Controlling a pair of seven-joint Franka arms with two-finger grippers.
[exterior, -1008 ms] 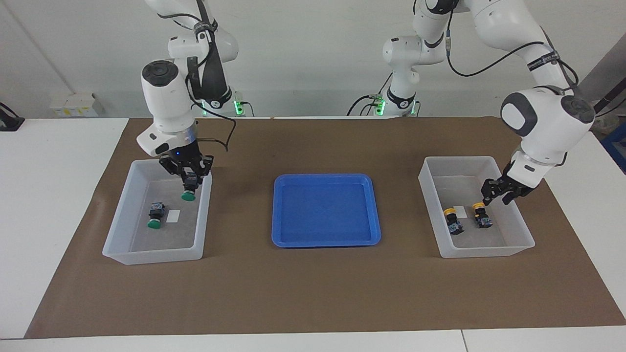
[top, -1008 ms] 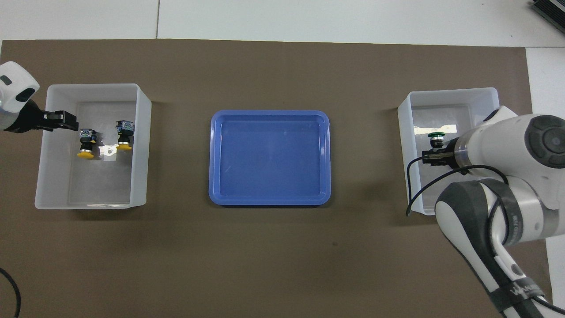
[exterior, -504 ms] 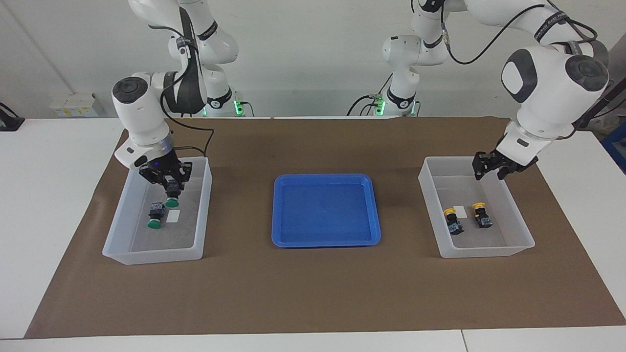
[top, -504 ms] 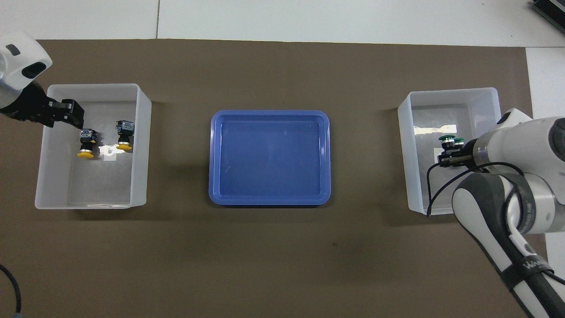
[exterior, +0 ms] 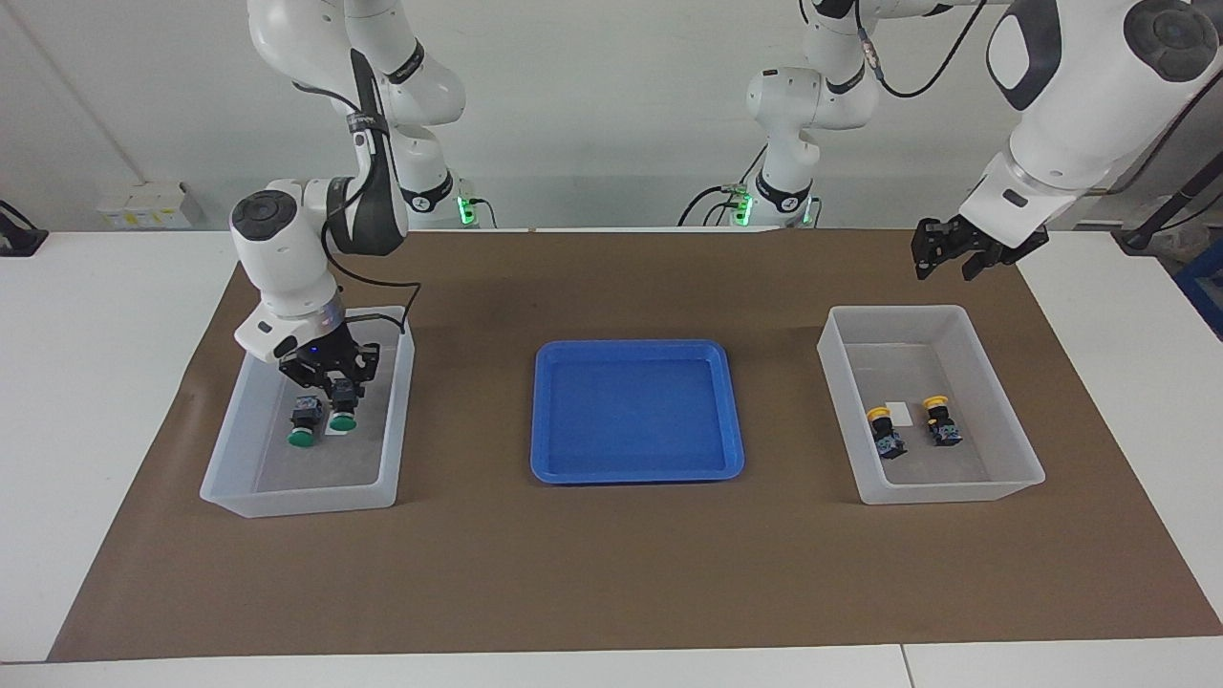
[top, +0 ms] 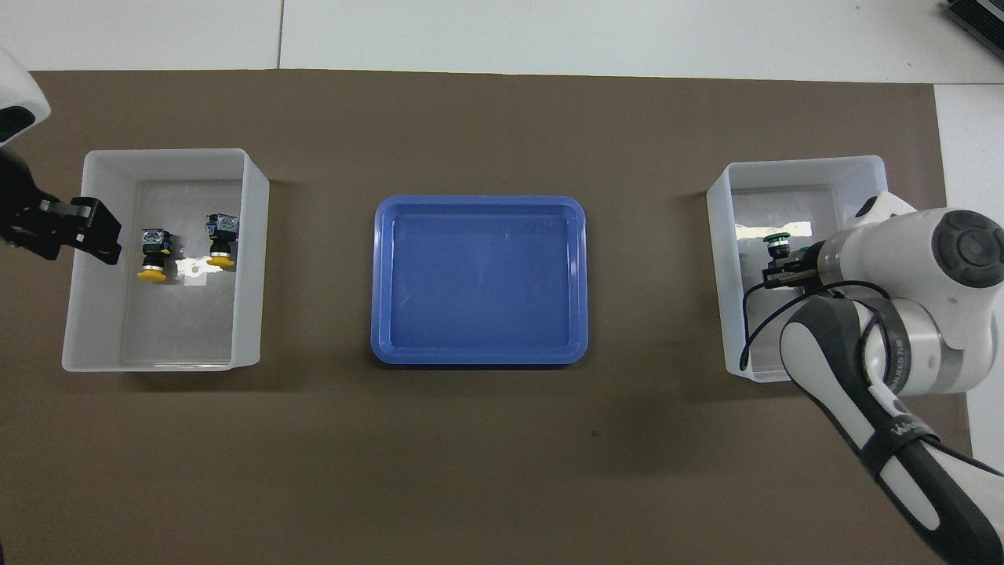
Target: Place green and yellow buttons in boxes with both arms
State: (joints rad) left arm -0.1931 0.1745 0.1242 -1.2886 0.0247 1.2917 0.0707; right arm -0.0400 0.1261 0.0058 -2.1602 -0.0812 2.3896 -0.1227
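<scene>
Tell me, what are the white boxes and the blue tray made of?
Both white boxes look like thin, cloudy plastic: the brown mat shows faintly through their walls. The blue tray looks like smooth, solid plastic with a slight shine; nothing shows through it, and its rim and corners are rounded, as if moulded.

We see bright, even, diffuse light with both views sharp throughout. Only soft shadows lie on the brown mat (exterior: pixel 611 564) beside the blue tray (exterior: pixel 637 470) and the boxes (exterior: pixel 298 497). A small white label sits on the floor of the yellow buttons' box (top: pixel 165 169).
</scene>
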